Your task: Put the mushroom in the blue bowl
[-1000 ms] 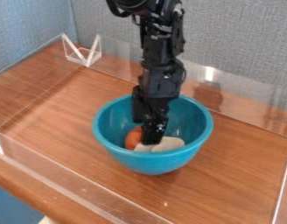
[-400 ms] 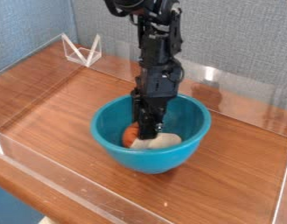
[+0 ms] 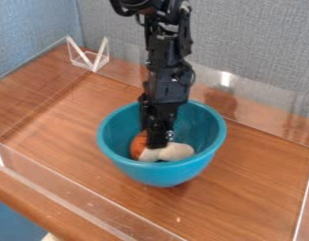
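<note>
The blue bowl (image 3: 207, 151) stands near the middle of the wooden table. The mushroom (image 3: 143, 145) lies on its side on the bowl's bottom, orange-brown cap to the left and cream stem to the right. My gripper (image 3: 157, 137) reaches straight down into the bowl from the black arm. Its fingers look drawn together into one narrow dark shape, with the tips right at the mushroom between cap and stem. The tips hide the contact, so I cannot tell whether they pinch the mushroom or only touch it.
A clear acrylic wall (image 3: 44, 184) runs along the table's front and left edges. A small clear triangular stand (image 3: 89, 55) sits at the back left. Another clear panel (image 3: 252, 99) stands behind the bowl on the right.
The gripper's fingers have drawn together inside the bowl. The mushroom has shifted slightly up and to the left on the bowl's bottom. The arm has barely moved.
</note>
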Motion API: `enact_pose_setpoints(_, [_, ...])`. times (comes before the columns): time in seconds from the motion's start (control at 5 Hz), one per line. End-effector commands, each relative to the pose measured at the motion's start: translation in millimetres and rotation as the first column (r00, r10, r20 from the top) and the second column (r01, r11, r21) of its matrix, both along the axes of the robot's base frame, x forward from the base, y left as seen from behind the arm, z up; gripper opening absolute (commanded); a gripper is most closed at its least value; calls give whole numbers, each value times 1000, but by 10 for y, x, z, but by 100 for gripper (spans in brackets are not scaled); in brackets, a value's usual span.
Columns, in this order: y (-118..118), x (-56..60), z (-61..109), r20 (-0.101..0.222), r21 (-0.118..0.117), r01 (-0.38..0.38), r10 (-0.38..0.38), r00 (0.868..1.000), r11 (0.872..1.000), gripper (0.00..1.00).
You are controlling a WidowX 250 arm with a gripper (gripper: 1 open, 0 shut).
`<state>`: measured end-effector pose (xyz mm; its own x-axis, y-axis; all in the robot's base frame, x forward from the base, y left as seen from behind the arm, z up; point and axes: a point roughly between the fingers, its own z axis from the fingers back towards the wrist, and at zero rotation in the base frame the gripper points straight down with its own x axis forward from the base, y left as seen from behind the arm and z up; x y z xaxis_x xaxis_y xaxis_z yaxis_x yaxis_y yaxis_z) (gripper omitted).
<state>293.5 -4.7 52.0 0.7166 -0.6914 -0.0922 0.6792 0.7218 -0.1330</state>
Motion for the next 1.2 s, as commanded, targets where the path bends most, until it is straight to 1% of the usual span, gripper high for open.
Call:
enact_pose_setpoints(0.0, [71,92,242,76,-6,-29,29,997,1000,0])
enact_pose_setpoints(0.2, [92,89,285,78,-12,-39,40,996,999,100])
enact_pose_setpoints(0.4, [142,89,312,75,-14,-57,57,996,998,100])
enact_pose_setpoints(1.0, [184,106,204,48,-22,-82,83,995,996,100])
